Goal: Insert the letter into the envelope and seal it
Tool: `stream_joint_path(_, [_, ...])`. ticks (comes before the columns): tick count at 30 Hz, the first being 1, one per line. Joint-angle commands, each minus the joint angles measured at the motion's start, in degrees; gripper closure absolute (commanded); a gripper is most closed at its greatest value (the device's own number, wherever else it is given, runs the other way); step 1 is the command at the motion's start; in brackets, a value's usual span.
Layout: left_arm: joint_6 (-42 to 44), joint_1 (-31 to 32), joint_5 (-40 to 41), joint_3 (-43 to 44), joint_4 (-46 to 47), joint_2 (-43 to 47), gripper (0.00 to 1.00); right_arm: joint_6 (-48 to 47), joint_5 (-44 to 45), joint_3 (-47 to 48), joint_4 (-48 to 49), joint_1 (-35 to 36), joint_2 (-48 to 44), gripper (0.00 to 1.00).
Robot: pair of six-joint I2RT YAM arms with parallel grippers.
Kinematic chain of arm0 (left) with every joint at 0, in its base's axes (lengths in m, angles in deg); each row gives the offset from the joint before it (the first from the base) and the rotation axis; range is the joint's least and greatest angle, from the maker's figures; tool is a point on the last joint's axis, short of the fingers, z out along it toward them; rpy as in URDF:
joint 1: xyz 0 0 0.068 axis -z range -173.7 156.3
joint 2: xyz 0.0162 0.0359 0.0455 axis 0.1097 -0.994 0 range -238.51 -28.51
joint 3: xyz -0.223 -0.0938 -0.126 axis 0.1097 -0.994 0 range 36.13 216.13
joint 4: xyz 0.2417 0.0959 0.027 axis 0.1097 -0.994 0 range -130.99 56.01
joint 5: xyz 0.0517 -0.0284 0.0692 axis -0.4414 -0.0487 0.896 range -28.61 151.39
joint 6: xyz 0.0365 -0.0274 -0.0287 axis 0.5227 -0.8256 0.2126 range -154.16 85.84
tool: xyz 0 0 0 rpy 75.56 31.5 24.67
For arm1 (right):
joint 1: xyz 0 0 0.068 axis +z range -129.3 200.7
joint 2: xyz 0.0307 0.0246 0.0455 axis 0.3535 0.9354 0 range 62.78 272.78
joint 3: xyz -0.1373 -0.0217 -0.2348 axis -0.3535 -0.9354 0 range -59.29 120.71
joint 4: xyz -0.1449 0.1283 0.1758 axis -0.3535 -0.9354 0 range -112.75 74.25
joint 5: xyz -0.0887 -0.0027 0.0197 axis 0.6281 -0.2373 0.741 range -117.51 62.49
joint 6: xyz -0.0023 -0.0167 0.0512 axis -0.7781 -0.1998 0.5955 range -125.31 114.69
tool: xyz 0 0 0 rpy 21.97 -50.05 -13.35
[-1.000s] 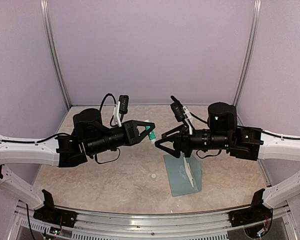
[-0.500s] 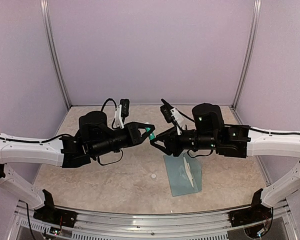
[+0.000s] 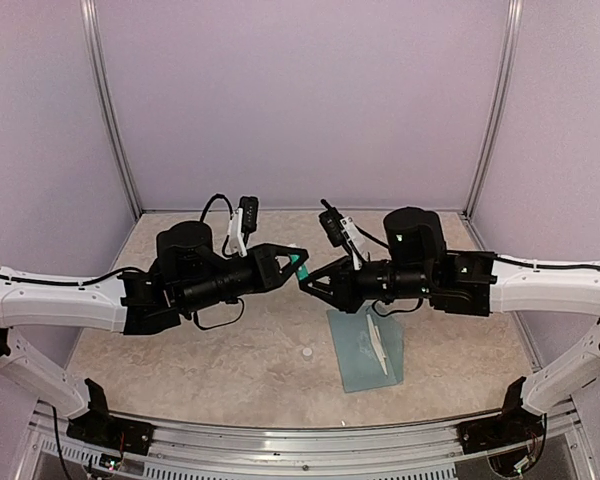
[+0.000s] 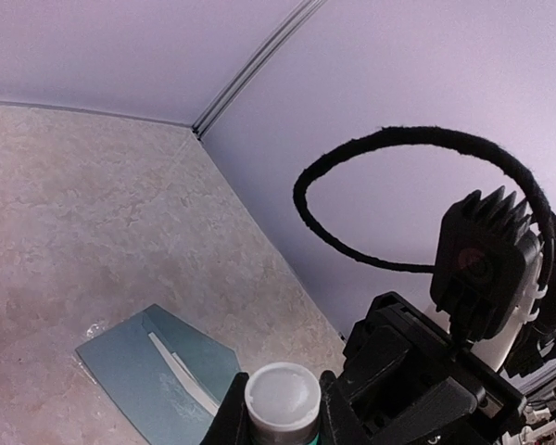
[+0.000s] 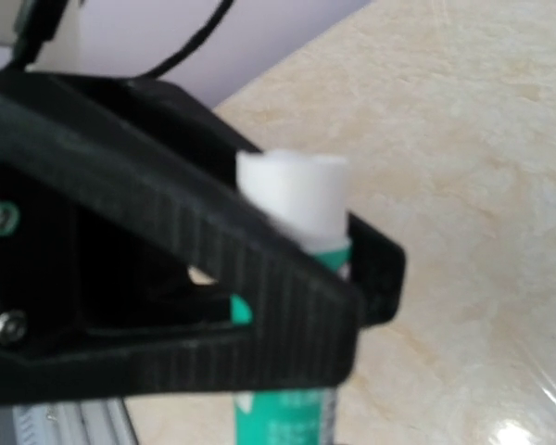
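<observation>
Envelope (image 3: 355,368) is waiting; left claw (image 3: 296,262) is clamping the glue stick (image 3: 303,268), right claw (image 3: 308,284) is clamping it too.

The left arm (image 3: 60,300) and right arm (image 3: 550,285) both reach inward, forearms about level, so the 2 grippers meet almost tip to tip. The left gripper (image 3: 298,261) pinches a glue stick (image 4: 282,400). The right gripper (image 3: 308,283) pinches it too.

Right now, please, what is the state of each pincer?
Left pincer: closed on the small white-and-green glue stick.
Right pincer: closed on the same stick.
</observation>
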Motion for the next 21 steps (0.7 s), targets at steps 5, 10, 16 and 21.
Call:
stream_joint_path(5, [7.01,-0.74,-19.97,-3.86,14.21,3.70,0.92,10.14,-27.08,-7.28,22.37,-5.90,-3.54,1.00])
stream_joint_path(10, [7.19,-1.10,-31.86,-5.45,21.91,4.71,0.92,18.88,-42.00,-9.31,37.04,-6.66,-1.76,1.00])
stream_joint_path(16, [6.82,-0.97,-38.59,-4.70,25.61,3.89,0.95,27.30,-49.09,-10.57,49.92,-6.69,0.91,1.00])
stream_joint_path(21, [8.34,-1.01,-35.69,-4.69,23.50,5.01,0.94,18.62,-42.48,-8.54,34.88,-6.87,-2.14,0.82])
